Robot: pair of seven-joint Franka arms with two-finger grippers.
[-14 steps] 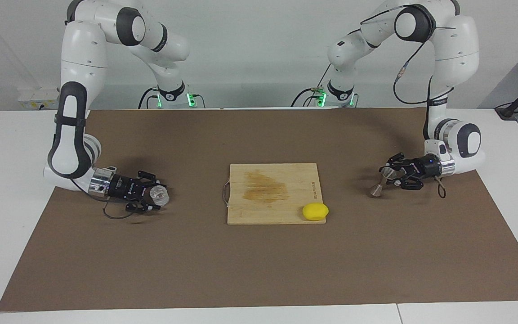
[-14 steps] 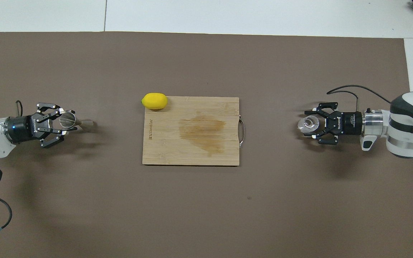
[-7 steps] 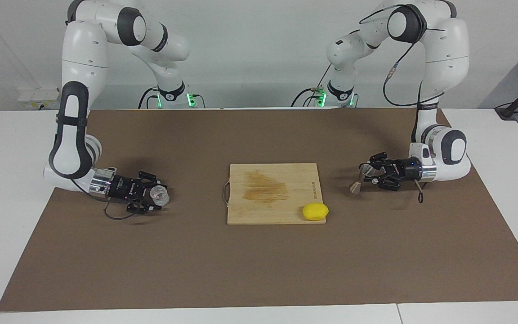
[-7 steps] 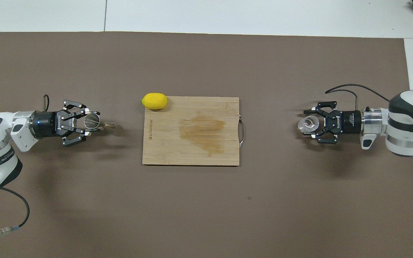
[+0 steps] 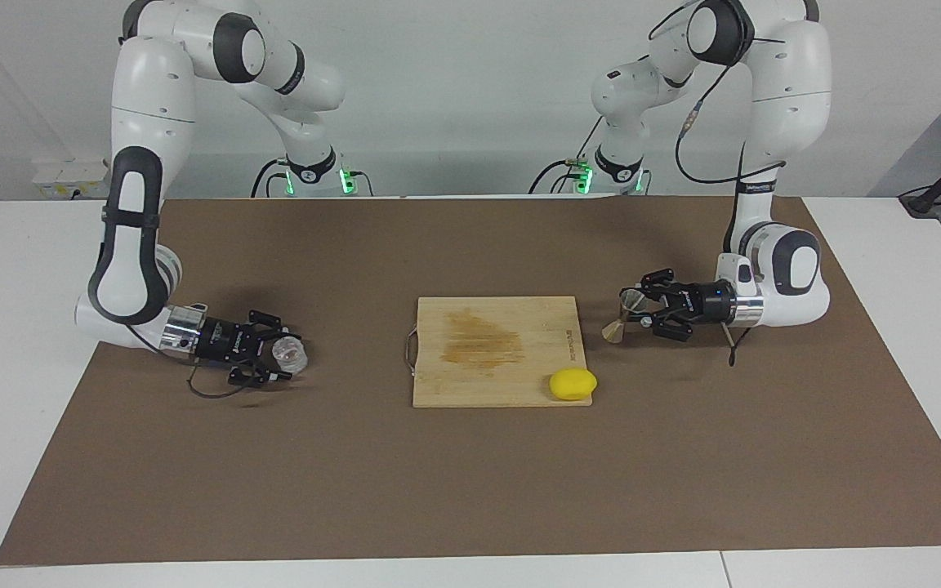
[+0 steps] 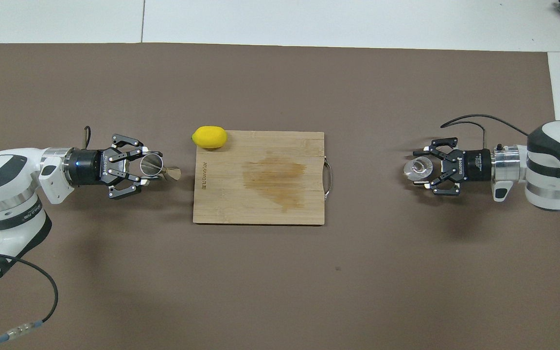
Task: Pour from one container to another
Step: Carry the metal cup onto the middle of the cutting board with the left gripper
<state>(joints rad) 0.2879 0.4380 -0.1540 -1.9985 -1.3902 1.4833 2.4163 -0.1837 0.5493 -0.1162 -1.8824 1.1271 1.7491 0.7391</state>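
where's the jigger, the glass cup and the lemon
jigger point(image 6: 151, 165), overhead view, on its open upper cone
glass cup point(image 6: 418, 168), overhead view, on its rim
lemon point(image 5: 573, 384), facing view, on its middle

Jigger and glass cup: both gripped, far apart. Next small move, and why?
Probably carry the jigger in the left end effector on over the cutting board. It is beside the board's edge, while the glass cup in the right end effector is well off toward the right arm's end, too far to pour.

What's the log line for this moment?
left gripper: holds jigger beside cutting board | right gripper: holds glass cup over mat | pour: not begun | lemon: on board corner
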